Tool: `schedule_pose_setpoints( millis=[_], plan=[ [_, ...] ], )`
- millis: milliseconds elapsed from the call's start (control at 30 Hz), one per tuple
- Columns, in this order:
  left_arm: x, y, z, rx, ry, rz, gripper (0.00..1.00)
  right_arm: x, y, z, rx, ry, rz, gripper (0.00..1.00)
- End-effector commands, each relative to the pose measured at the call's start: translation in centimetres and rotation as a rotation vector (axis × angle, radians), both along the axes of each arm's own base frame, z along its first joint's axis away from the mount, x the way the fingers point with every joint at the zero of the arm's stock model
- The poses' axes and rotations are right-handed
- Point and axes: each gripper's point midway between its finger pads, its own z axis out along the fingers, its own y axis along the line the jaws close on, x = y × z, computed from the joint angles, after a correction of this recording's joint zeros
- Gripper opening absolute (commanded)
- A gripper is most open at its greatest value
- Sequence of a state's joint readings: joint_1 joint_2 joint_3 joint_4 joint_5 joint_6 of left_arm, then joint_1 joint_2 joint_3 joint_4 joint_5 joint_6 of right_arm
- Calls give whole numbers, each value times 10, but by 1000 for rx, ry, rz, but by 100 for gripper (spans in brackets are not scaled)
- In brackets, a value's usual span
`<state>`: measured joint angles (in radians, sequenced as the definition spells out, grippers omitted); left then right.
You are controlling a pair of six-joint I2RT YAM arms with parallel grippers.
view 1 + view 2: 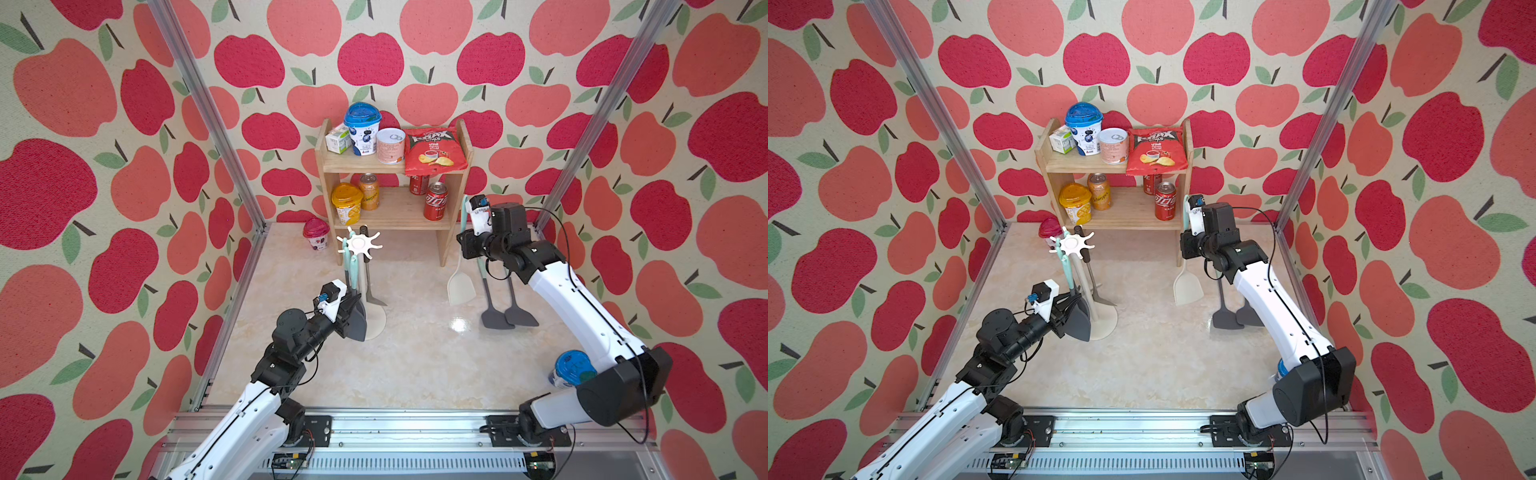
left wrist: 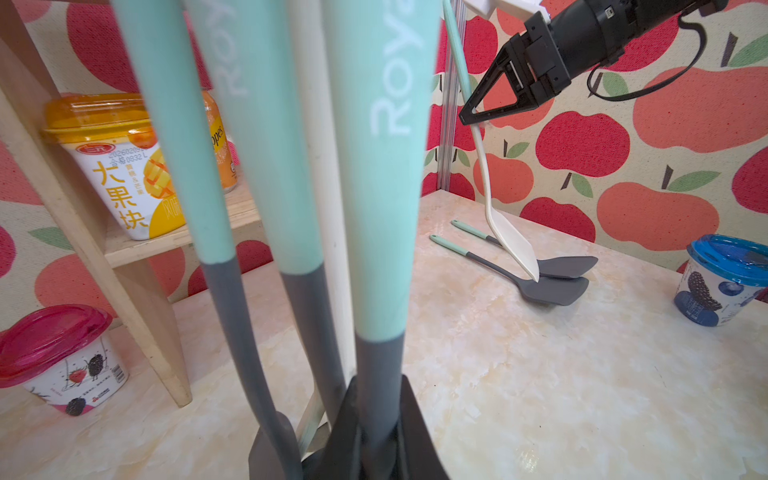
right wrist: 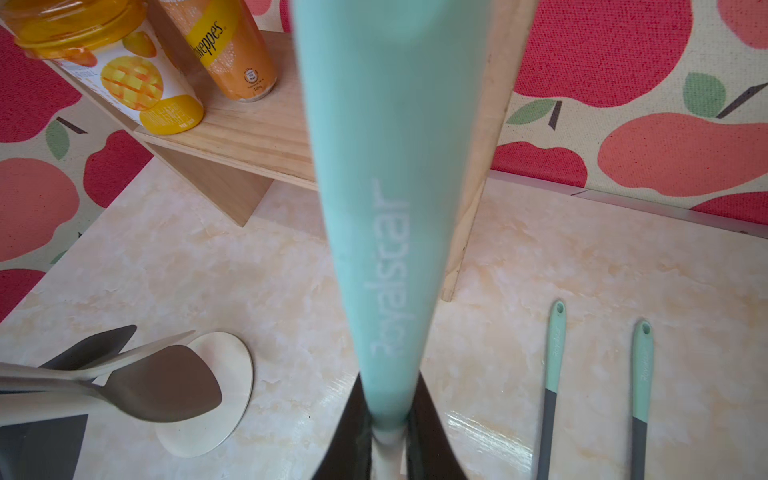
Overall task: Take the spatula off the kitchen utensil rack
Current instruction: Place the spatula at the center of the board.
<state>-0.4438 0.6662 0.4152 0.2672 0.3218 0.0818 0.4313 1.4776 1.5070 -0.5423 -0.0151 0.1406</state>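
Note:
The kitchen utensil rack (image 1: 360,243) (image 1: 1072,245) is a white stand with a star crown and a round base (image 1: 378,324). Teal-handled utensils hang from it. My left gripper (image 1: 354,302) (image 1: 1073,301) (image 2: 380,386) is shut on the grey neck of one hanging spatula (image 2: 382,208), whose grey blade (image 1: 357,322) is just above the base. Two more teal handles (image 2: 266,145) hang beside it. My right gripper (image 1: 464,239) (image 1: 1185,245) (image 2: 467,118) (image 3: 388,399) is shut on a white-bladed spatula (image 1: 461,286) (image 1: 1187,286) (image 3: 382,166). That spatula hangs upright by the shelf's right leg.
Two grey spatulas (image 1: 492,318) (image 3: 552,374) lie on the table under the right arm. A wooden two-tier shelf (image 1: 395,216) with cups, cans and a chip bag stands at the back. A red-lidded cup (image 1: 316,235) sits left of it and a blue-lidded cup (image 1: 571,368) at the right.

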Motion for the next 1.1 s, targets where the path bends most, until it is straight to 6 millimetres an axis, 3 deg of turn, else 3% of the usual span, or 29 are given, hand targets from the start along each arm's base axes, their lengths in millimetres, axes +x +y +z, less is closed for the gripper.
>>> schedule_pose_setpoints(
  millis=[0,300,567,833,1067],
  plan=[
    [-4,0,-56,115,169,-20,0,8,-8,1,-8,41,-33,0],
    [-4,-3,-55,126,173,-37,0,28,1,-40,-59,173,-30,0],
    [-5,-5,-56,136,191,-51,0,41,3,-64,-93,252,-61,0],
    [-11,0,-55,121,174,-36,0,41,-3,-89,-105,309,-115,0],
    [-11,-1,-57,124,178,-43,0,34,-13,-124,-123,358,-177,0]
  ],
)
